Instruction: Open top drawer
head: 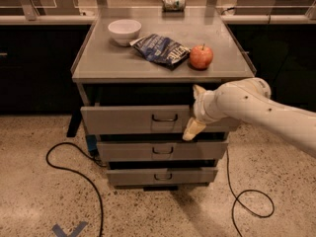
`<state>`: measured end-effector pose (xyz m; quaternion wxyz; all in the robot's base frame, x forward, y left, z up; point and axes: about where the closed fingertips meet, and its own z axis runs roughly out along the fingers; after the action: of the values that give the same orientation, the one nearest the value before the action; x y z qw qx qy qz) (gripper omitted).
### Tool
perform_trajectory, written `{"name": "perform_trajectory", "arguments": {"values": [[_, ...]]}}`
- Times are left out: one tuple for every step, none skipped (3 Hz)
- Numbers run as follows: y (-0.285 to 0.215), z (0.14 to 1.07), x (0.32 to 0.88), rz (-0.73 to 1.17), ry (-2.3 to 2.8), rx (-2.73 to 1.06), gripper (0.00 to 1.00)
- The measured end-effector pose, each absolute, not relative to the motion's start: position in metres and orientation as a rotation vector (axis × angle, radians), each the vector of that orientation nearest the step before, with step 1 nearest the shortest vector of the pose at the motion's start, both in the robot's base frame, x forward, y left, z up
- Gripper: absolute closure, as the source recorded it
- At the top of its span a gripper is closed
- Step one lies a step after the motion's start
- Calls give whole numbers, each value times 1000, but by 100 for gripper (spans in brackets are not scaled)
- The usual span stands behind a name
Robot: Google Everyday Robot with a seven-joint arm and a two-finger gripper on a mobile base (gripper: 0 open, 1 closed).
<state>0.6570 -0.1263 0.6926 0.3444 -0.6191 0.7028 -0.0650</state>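
Jaws stand apart on the gripper point(191, 112), one cream finger point(199, 91) pointing up into the dark gap under the cabinet top, the other point(192, 129) slanting down over the lower edge of the top drawer point(123, 120). From where I stand I cannot tell whether either finger touches the drawer front.

The grey cabinet point(148, 68) sits on a speckled floor in front of dark counters. The white arm point(276, 112) reaches in from the right and ends at the right part of the top drawer front, just beside the handle point(164, 118) but not on it. That drawer is the uppermost of three, with a dark gap above it, and its front stands forward of the middle drawer point(128, 151) and the bottom drawer point(133, 176) beneath.

A black cable point(74, 169) loops over the floor on the left, and a thinner one point(247, 201) curls on the right. On the cabinet top lie a dark chip bag point(163, 48) near the middle, a white bowl point(124, 31) to its left, and a red apple point(201, 57) just beside the bag on the right. A can point(174, 3) lies on its side at the far edge.
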Motion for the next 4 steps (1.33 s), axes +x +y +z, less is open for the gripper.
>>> {"name": "perform_trajectory", "arguments": {"values": [[-96, 651, 690, -25, 1818, -1630, 0], [-92, 635, 695, 32, 1838, -1620, 0], [-92, 639, 695, 32, 1837, -1620, 0], [-92, 639, 695, 32, 1837, -1620, 19]]}}
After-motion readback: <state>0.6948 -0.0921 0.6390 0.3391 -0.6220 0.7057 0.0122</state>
